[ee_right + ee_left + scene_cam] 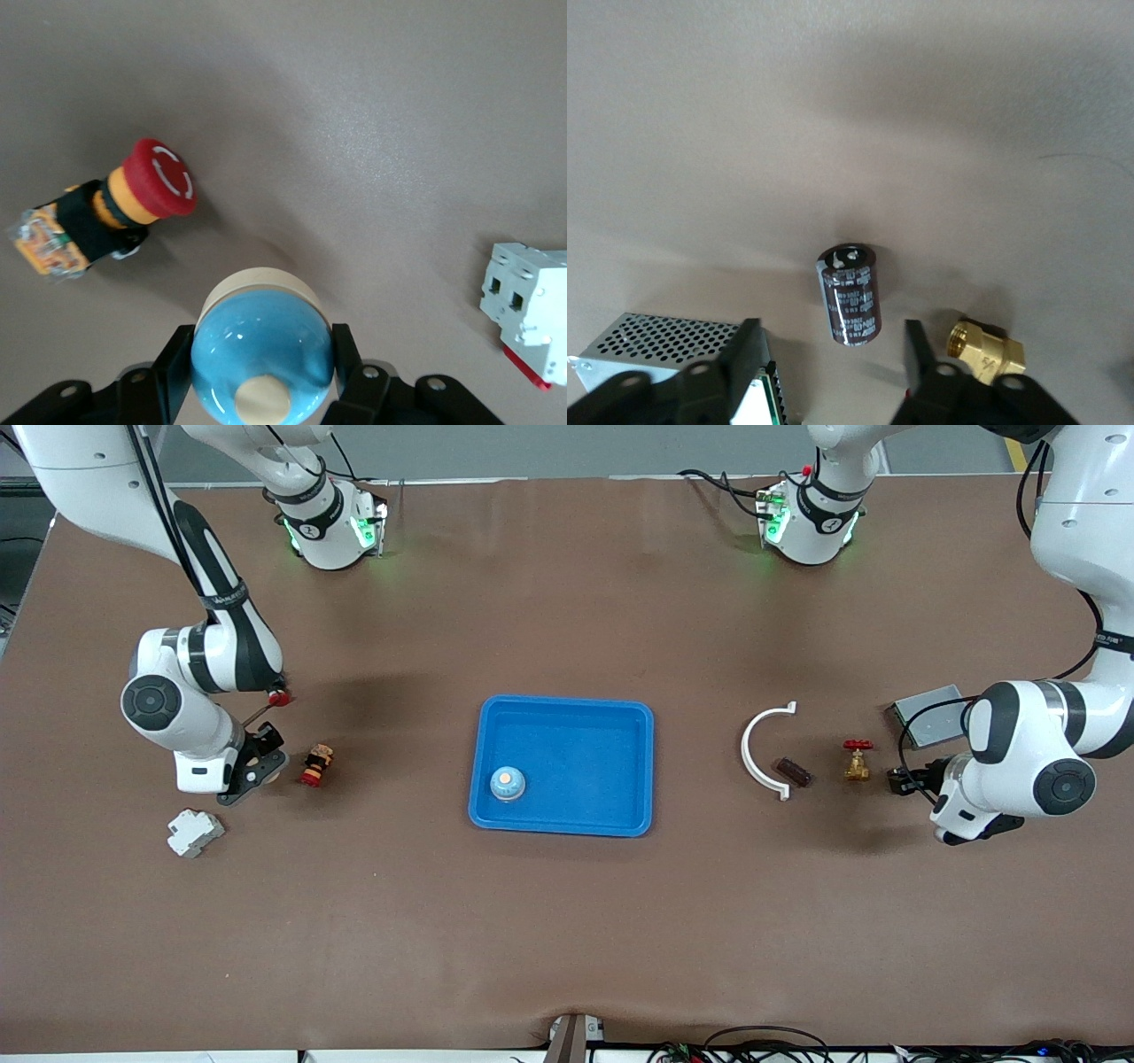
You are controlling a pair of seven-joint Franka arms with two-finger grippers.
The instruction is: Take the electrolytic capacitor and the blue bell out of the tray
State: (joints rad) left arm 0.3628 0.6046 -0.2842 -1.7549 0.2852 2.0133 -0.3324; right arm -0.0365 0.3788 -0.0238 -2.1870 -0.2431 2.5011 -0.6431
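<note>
Capacitor: dark brown cylindrical capacitor [850, 296] with a printed sleeve and a shiny end, lying on its side on the brown table [567, 921], toward the left arm's end and well away from every edge.
Capacitor's neighbours: it lies between the perforated grey metal box and the brass valve with a red handwheel [857, 761], toward the left arm's end.
Bell: glossy light-blue dome-shaped bell with a cream push button and a cream base [262, 350], gripped at its sides.
Tray: shallow blue rectangular plastic tray [576, 717] at the middle of the table.
Tray contents: a second blue bell [507, 783], upright, in the tray corner nearer the front camera at the right arm's end.
Left gripper [904, 782]: over the table close to the valve and the perforated grey metal box [928, 716]; its black fingers [747, 347] are spread and grip nothing, and the capacitor touches neither.
Right gripper [262, 769]: low over the table at the right arm's end, clamped on the bell.
Near the right gripper: a red mushroom-head emergency button [159, 179] on its side and a white circuit breaker [194, 833], the breaker nearer the front camera.
</note>
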